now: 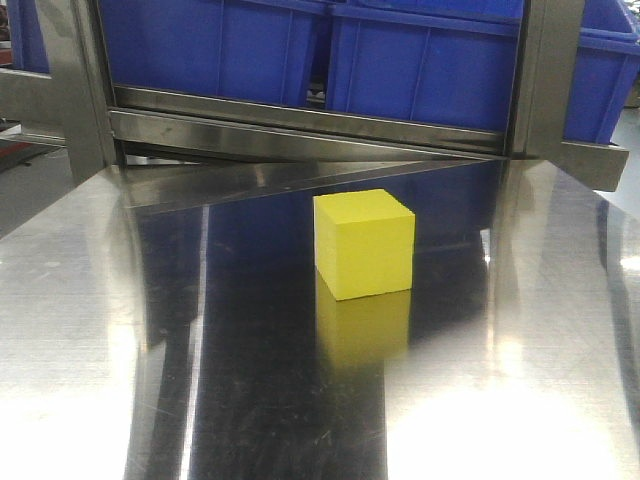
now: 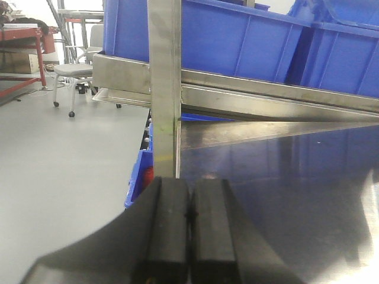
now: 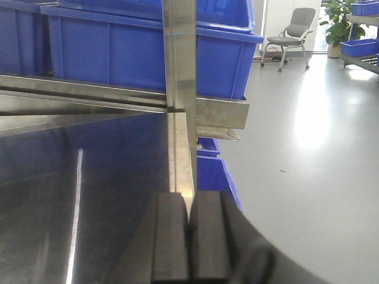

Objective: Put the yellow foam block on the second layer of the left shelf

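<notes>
Left tool (image 2: pixel 189 189): black pads pressed together, nothing held. An upright steel shelf post (image 2: pixel 164 89) is seen close at its 12 o'clock.

Polished steel table (image 1: pixel 90 330): mirror-bright. The matte, sharp-edged yellow foam block (image 1: pixel 364 243) is found standing flat near the table centre, ungrasped and not seen in either wrist view. Large blue plastic bins (image 1: pixel 215 45) are noted at its 12 o'clock, on a steel shelf rail (image 1: pixel 300 130).

Right tool (image 3: pixel 188 204): likewise clenched on nothing, with a second post (image 3: pixel 180 89) at 12 o'clock.

Risks judged:
- The pads must be parted first, or the light block would be shoved across the slick table.
- The posts could be clipped on the swing.
- Little shelf room may be left by the bins.
</notes>
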`<action>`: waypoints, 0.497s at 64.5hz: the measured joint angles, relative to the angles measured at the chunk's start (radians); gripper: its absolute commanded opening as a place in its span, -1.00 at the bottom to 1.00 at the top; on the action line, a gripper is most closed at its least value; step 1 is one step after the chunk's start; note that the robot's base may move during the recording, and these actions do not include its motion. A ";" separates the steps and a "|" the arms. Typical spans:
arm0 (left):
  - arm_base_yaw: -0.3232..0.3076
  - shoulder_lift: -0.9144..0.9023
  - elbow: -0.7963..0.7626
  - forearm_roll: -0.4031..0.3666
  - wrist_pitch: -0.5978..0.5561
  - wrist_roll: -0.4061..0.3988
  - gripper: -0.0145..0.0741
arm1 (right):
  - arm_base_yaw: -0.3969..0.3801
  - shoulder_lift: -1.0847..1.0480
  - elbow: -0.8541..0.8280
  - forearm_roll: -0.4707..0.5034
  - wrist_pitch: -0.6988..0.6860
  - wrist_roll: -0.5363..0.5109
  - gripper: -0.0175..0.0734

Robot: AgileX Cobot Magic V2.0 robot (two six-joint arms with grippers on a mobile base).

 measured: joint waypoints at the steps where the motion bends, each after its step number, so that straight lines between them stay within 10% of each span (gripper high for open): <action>1: 0.000 0.000 0.000 0.000 0.000 0.000 -0.36 | 0.000 0.000 0.000 0.000 0.000 0.000 -0.48; 32: 0.000 0.000 0.000 0.000 0.000 0.000 -0.36 | 0.000 0.000 0.000 0.000 0.000 0.000 -0.48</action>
